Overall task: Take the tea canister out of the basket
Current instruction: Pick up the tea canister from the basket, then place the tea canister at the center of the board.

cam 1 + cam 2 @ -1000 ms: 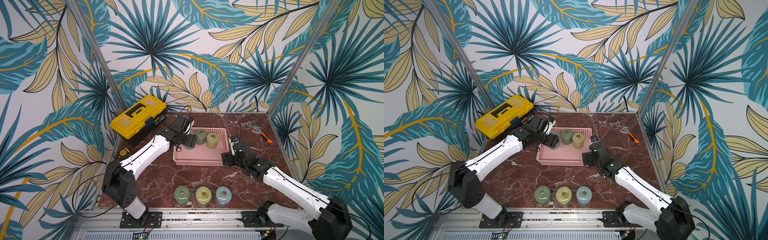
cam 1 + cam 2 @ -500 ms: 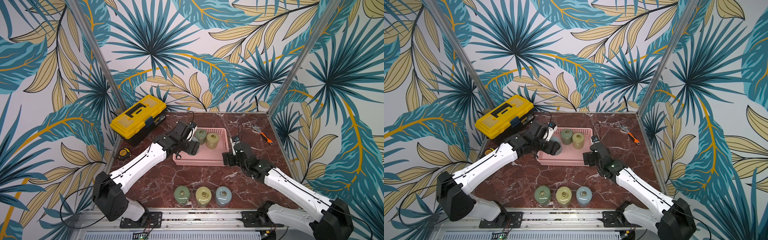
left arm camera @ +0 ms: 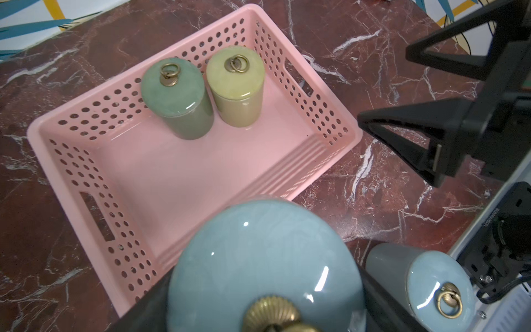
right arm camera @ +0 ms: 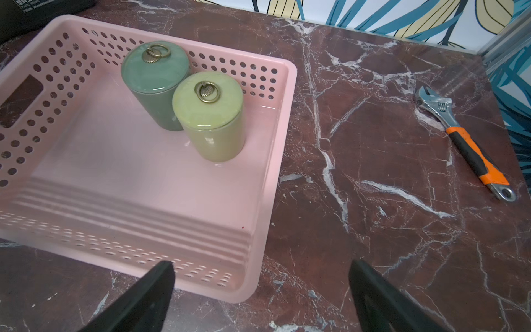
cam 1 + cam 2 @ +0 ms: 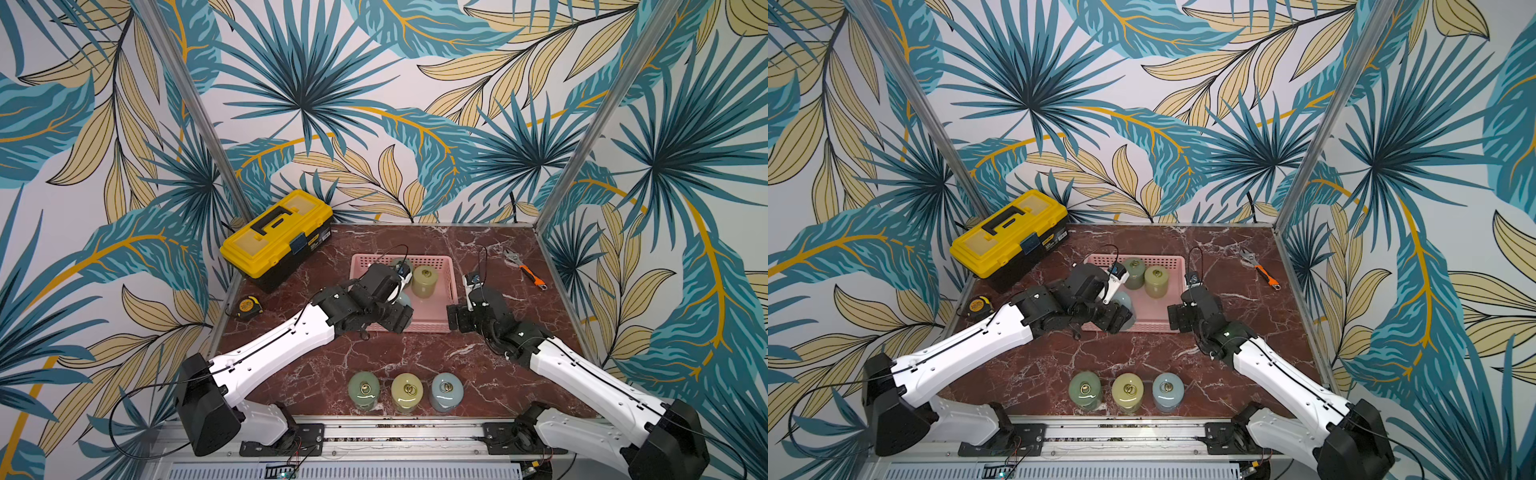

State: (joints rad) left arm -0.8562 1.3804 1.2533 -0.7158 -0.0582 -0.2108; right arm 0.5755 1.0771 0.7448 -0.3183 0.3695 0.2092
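My left gripper [image 5: 398, 316] [image 3: 264, 316] is shut on a light blue tea canister [image 5: 404, 300] [image 5: 1124, 301] [image 3: 264, 258] with a brass ring knob. It holds the canister raised above the near edge of the pink basket [image 5: 432, 262] [image 3: 330, 115] [image 4: 270, 172]. Two more canisters stand inside at the far wall, a green one [image 5: 1134, 270] [image 3: 175, 95] [image 4: 155, 80] and a yellow-green one [image 5: 424, 278] [image 3: 235, 86] [image 4: 208, 112]. My right gripper [image 5: 457, 319] [image 4: 261, 267] is open and empty, raised beside the basket's near right corner.
Three canisters stand in a row near the table's front edge: green [image 5: 365, 390], yellow-green [image 5: 407, 390], light blue [image 5: 445, 388]. A yellow-and-black toolbox [image 5: 276, 237] sits at the back left, with a tape measure [image 5: 248, 306] in front of it. A wrench [image 5: 525, 270] lies at the back right.
My left gripper has carried the blue canister up from the basket's left part toward its near edge. The right arm has not moved.
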